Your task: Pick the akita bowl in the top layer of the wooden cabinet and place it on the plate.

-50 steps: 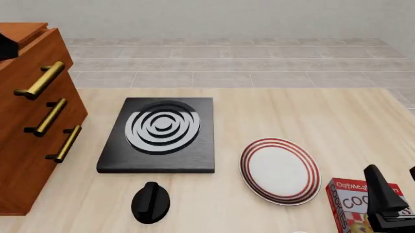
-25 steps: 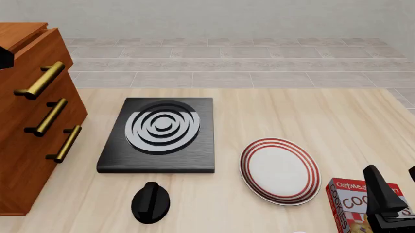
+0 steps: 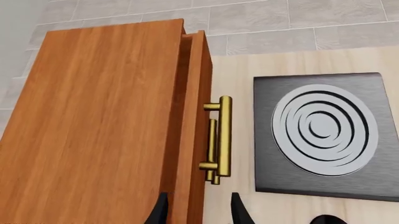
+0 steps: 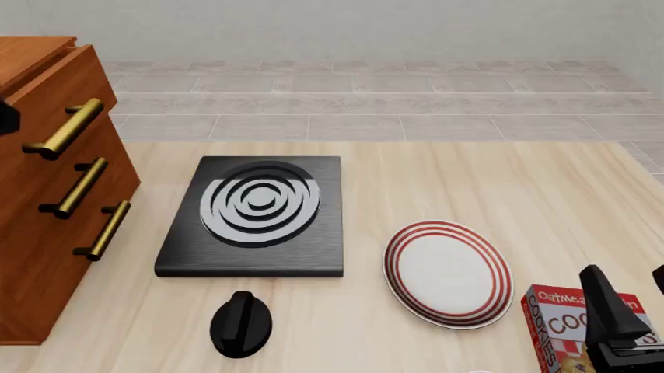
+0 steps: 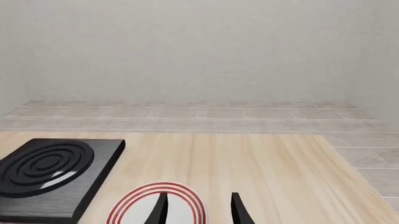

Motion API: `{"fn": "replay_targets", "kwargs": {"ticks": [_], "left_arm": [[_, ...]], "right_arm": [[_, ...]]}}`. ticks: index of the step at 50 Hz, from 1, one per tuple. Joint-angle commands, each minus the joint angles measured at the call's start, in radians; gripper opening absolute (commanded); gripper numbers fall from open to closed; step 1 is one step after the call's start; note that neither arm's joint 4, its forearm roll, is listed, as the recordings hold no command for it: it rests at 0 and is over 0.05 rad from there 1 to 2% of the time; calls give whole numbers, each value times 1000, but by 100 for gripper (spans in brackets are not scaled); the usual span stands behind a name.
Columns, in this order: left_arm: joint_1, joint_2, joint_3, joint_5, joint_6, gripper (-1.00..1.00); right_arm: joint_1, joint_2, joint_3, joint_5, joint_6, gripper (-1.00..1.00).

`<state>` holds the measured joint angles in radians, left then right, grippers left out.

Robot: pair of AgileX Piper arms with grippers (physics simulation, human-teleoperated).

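At the far left stands the tall reddish-brown wooden cabinet [image 4: 47,186] with its three brass bar handles. Its uppermost drawer, the top layer [image 4: 52,93], is pulled out only a crack. My left gripper [image 3: 198,209] hangs above that drawer front, its fingers spread apart with nothing between them, near the end of the brass handle [image 3: 223,135]. The speckled akita bowl is not visible in any view; I judge it sits inside the drawer, hidden.

Next to the cabinet lies a black slab with grey-white rings [image 4: 254,214], and nearer me a black knob [image 4: 241,325]. Further right is the round white plate with red rings at its rim [image 4: 449,272], bare of any bowl. Beside it stands a red cookie box [image 4: 560,326], and my right gripper [image 5: 198,207] idles over that box, fingers apart and empty.

So the task is barely begun: the drawer wants opening properly, then the bowl must be lifted out and carried across to the plate.
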<state>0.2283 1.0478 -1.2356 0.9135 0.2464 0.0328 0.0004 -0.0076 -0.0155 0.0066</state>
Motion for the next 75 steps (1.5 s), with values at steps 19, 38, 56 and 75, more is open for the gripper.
{"fn": "replay_targets", "kwargs": {"ticks": [19,38,56,75], "left_arm": [[43,2,115,-70,25,100],[46,-5,187,-103,18,100],[33,-1,235,-124,-2,100],[-98,-4,199,-94,-71,100]], "right_arm": [[3,0,-1,5,0,100],[3,0,0,4,3,100],[4,0,1,2,5,100],[3,0,1,1,6,100]]}}
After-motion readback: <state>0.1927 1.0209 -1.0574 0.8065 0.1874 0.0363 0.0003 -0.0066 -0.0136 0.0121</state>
